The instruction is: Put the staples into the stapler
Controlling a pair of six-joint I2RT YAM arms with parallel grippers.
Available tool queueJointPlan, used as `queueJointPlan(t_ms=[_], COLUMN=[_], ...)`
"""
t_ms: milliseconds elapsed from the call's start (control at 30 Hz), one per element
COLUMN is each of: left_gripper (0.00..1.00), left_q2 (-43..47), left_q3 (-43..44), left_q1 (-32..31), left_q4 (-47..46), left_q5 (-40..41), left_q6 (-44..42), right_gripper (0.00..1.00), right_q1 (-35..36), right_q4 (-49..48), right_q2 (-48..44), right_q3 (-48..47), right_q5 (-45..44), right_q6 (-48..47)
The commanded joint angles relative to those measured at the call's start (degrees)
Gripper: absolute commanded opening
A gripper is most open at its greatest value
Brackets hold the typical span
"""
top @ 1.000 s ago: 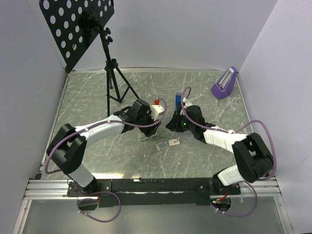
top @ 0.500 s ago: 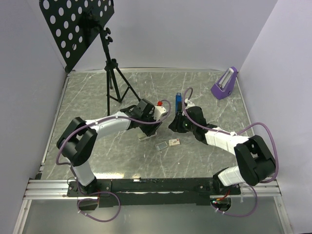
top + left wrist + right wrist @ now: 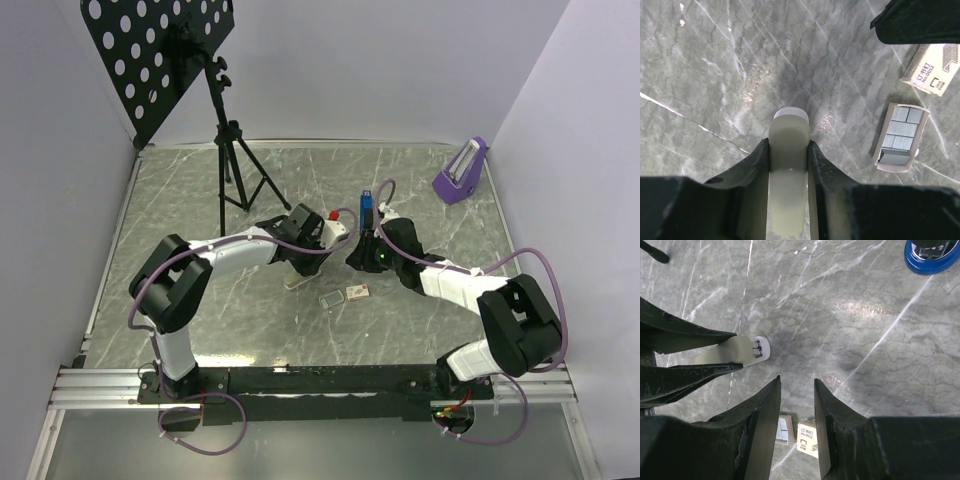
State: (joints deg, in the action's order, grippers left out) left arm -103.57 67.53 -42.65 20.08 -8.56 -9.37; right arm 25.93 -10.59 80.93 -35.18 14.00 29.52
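The stapler is a pale whitish bar lying on the marble table; its metal-plated tip shows in the right wrist view and in the top view. My left gripper is shut on it, also seen from above. The staples box, pale with print, lies just right of it, with the grey tray of staples beside it; both show from above. My right gripper is open and empty above the box and tray, to the right of the stapler.
A blue upright object stands just behind the right gripper, also in the right wrist view. A black tripod music stand stands at the back left. A purple object sits at the back right.
The left arm's elbow has swung right and forward, and its wrist shifted slightly right, and its gripper has just closed on the stapler. The right arm has barely moved.
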Motion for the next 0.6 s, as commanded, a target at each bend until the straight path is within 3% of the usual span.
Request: queueJointPlan(t_ms=[0,267,500,567], left_gripper=[0.01,0.04,0.29,0.32], left_q2=[-4.6,-6.4,2.6,2.9], left_q3=[0.3,-0.7,0.1,0.3], left_q1=[-1.1,-2.0,-2.0,-1.9], left_q4=[4.4,4.9,1.7,1.4], left_q5=[1.4,5.6,8.2,8.4], left_q6=[0.1,2.2,1.3,0.8], right_gripper=[0.4,0.4,0.4,0.4], right_q1=[-0.6,-1.0,-1.1,-1.1], right_q4=[-2.5,-3.0,-2.9,-2.7], right_q2=[1.3,1.4,-0.2,-0.6], right_q3=[0.5,0.7,1.0,1.0], right_q5=[0.9,1.5,1.2,0.9], right_q6=[0.1,0.5,-0.4,-0.5])
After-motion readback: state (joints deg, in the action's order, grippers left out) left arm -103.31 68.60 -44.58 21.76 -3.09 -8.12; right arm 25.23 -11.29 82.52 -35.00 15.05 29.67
